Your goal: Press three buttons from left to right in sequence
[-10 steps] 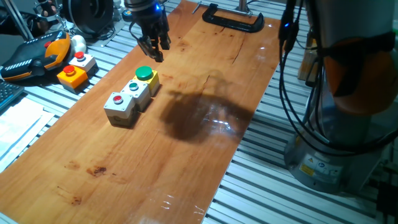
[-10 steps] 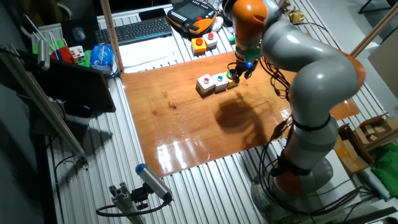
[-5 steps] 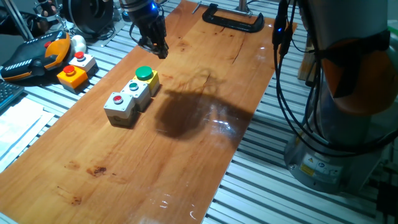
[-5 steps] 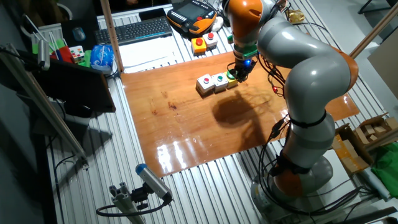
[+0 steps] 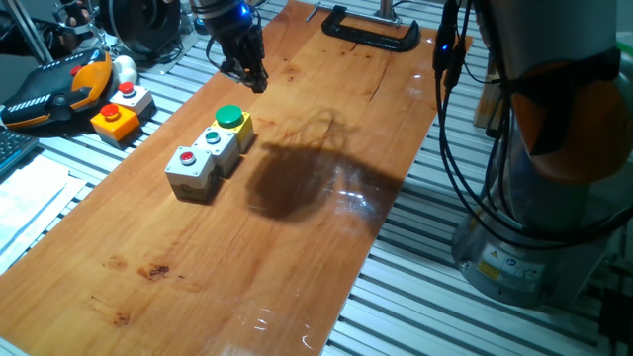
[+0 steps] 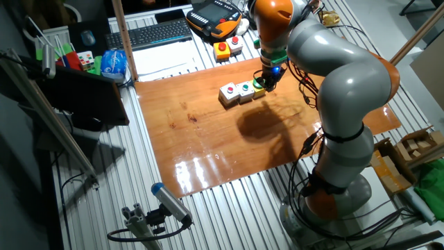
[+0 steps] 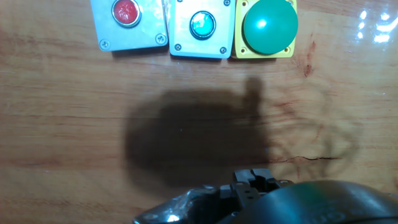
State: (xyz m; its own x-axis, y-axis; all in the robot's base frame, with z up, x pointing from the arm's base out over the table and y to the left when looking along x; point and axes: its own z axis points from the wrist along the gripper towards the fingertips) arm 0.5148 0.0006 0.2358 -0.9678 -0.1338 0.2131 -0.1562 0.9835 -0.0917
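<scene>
The three buttons sit joined in a row on the wooden table (image 5: pixel 326 247): a grey box with a red button (image 5: pixel 187 159), a grey box with a teal button (image 5: pixel 213 139) and a yellow box with a big green button (image 5: pixel 229 118). In the hand view the red button (image 7: pixel 126 11), the teal button (image 7: pixel 202 23) and the green button (image 7: pixel 269 25) line the top edge. My gripper (image 5: pixel 253 81) hangs above the table, beyond the green button and touching none. Its fingertips (image 7: pixel 252 177) sit together with no gap. In the other fixed view the gripper (image 6: pixel 267 82) is beside the row (image 6: pixel 243 90).
A separate orange box with a red button (image 5: pixel 116 120) and a lone grey box with a red button (image 5: pixel 131 96) stand off the board at the left. A black clamp (image 5: pixel 371 30) grips the far edge. A teach pendant (image 5: pixel 49 94) lies at the far left.
One second ago the gripper was at the same height and place, with its fingers open. It has closed its fingers, and has held still over the last half second.
</scene>
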